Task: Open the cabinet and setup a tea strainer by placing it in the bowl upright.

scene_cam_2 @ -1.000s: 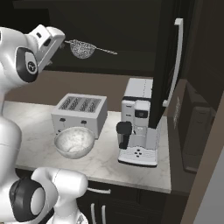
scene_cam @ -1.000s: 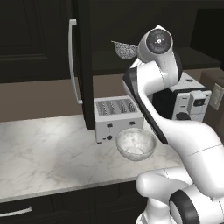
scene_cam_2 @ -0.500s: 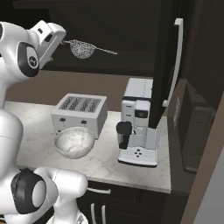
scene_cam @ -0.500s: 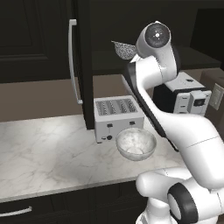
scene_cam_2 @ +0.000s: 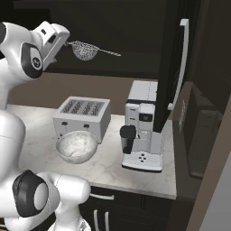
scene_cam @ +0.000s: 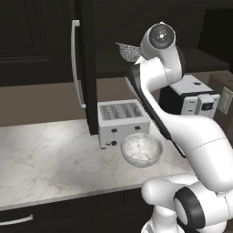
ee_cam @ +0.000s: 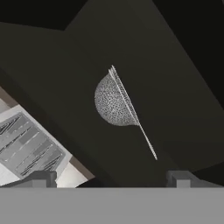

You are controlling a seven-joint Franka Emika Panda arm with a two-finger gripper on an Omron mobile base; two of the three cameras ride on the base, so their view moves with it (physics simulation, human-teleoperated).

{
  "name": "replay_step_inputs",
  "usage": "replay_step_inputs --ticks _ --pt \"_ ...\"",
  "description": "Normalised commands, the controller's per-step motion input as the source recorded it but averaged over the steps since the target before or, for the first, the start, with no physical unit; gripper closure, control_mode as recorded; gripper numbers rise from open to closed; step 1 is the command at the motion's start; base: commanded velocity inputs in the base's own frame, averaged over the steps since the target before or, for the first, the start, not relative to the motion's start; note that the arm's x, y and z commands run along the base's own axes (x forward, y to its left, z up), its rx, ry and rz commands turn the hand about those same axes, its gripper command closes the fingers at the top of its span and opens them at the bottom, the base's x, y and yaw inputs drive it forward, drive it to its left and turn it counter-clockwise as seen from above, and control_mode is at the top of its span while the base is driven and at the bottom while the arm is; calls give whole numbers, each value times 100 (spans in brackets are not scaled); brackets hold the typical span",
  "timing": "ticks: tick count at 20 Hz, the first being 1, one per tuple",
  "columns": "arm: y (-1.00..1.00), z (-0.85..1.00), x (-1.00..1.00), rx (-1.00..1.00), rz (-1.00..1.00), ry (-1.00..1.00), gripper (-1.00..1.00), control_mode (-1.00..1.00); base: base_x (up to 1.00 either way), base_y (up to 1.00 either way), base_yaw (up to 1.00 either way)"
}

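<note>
Gripper (ee_cam: 111, 177) lined up on the tea strainer (scene_cam_2: 85, 49) inside the opened cabinet (scene_cam_2: 175, 67).
From the left: your fingers stood wide apart, holding nothing, w/ the strainer just ahead of the tips, high in the cabinet opening; can't tell if it rested on a shelf. The bowl (scene_cam_2: 76, 146) sat below on the counter, in front of the toaster (scene_cam_2: 82, 115). Strainer likely v. light, mesh easily dented, wire handle thin and slippery, so prob. best to pinch gently at the rim near the handle root.

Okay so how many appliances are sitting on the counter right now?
2. The toaster stands just behind the bowl; the coffee machine stands further right, by the open cabinet door. The arm may hide others.
</note>
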Motion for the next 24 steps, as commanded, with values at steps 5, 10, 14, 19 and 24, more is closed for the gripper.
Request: replay_step_inputs --ticks 5,10,14,19,24 --pt "0 -1 24 0 0 1 -100 -100 0 0 0" --pt "-1 -1 48 1 0 8 -100 -100 0 0 0" --pt "0 -5 42 0 0 7 -100 -100 0 0 0" --pt "0 -2 35 0 0 1 -100 -100 0 0 0" --pt "0 -2 36 0 0 2 -100 -100 0 0 0"
